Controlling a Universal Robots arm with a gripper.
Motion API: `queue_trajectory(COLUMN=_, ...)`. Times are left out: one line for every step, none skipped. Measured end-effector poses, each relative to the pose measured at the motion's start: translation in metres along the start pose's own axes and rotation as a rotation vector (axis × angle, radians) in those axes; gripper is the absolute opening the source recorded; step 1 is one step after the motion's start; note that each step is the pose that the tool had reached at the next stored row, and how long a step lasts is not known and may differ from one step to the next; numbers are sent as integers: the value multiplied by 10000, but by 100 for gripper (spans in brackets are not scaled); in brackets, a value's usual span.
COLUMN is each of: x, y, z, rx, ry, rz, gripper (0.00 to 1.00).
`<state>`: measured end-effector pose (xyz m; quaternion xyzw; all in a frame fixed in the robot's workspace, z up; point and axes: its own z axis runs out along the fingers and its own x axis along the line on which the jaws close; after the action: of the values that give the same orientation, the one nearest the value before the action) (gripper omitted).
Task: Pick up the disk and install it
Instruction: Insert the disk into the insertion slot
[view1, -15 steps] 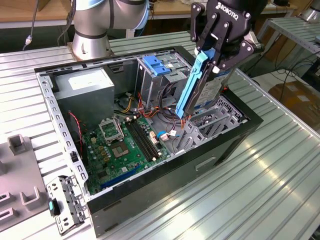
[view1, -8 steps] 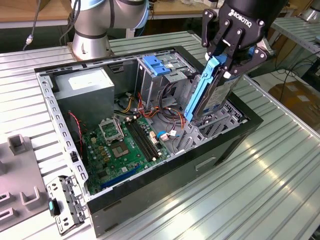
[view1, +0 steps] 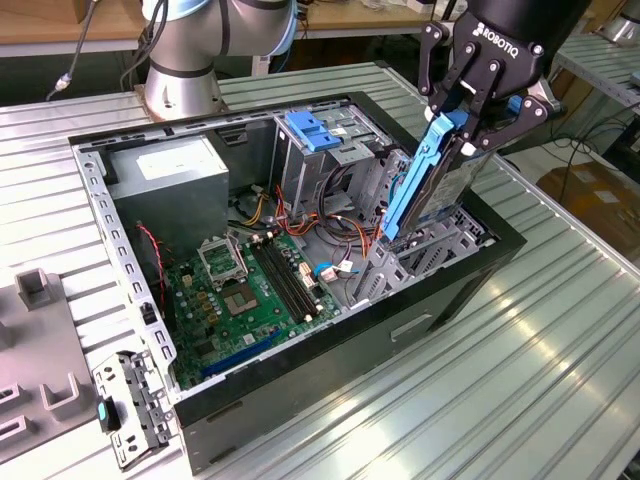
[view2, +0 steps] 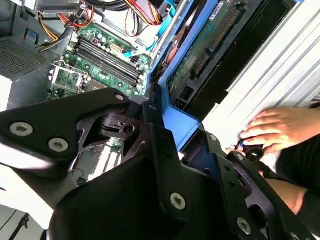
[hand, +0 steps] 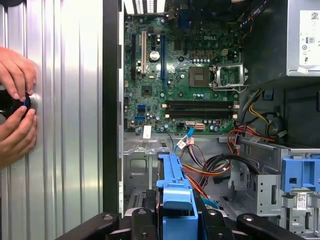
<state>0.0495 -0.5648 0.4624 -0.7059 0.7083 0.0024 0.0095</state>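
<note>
Jaws tight on the disk (view1: 415, 185) over computer case (view1: 350, 340), ribbed metal table (view1: 520, 380) beneath

Robotics lab: arm base (view1: 181, 72), ribbed metal workbench (view1: 560, 335)

White capital lettering, a maker's mark, runs across the black body of the gripper (view1: 466, 126), which stands at about two o'clock from the middle of the open computer case (view1: 480, 262) in the exterior view. At ten o'clock the grey power supply (view1: 165, 170) carries a white sticker, its lines of print too fine to make out. In the first wrist view the motherboard (hand: 180, 80) bears a small white logo beside the processor socket (hand: 200, 76), plus tiny white part markings I cannot read. A white barcode tag (hand: 302, 201) sits on the drive cage (hand: 260, 185). In the second wrist view a small printed sticker lies on the disk (view2: 200, 45), unreadable.
</note>
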Motion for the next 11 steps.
queue_trajectory(x=0, y=0, z=1, rx=0, ry=1, rz=0, gripper=37)
queue_trajectory(x=0, y=0, z=1, rx=0, ry=1, rz=0, gripper=37)
queue_trajectory(x=0, y=0, z=1, rx=0, ry=0, rz=0, gripper=37)
queue_trajectory(x=0, y=0, z=2, rx=0, ry=0, rz=0, gripper=37)
queue_trajectory(x=0, y=0, z=2, rx=0, ry=0, rz=0, gripper=37)
queue_trajectory(x=0, y=0, z=2, rx=0, ry=0, rz=0, gripper=37)
queue_trajectory(x=0, y=0, z=2, rx=0, ry=0, rz=0, gripper=37)
queue_trajectory(x=0, y=0, z=2, rx=0, ry=0, rz=0, gripper=37)
queue_trajectory(x=0, y=0, z=4, rx=0, ry=-1, rz=0, gripper=37)
queue_trajectory(x=0, y=0, z=8, rx=1, ry=-2, rz=0, gripper=37)
queue_trajectory(x=1, y=-2, z=13, rx=0, ry=5, rz=0, gripper=37)
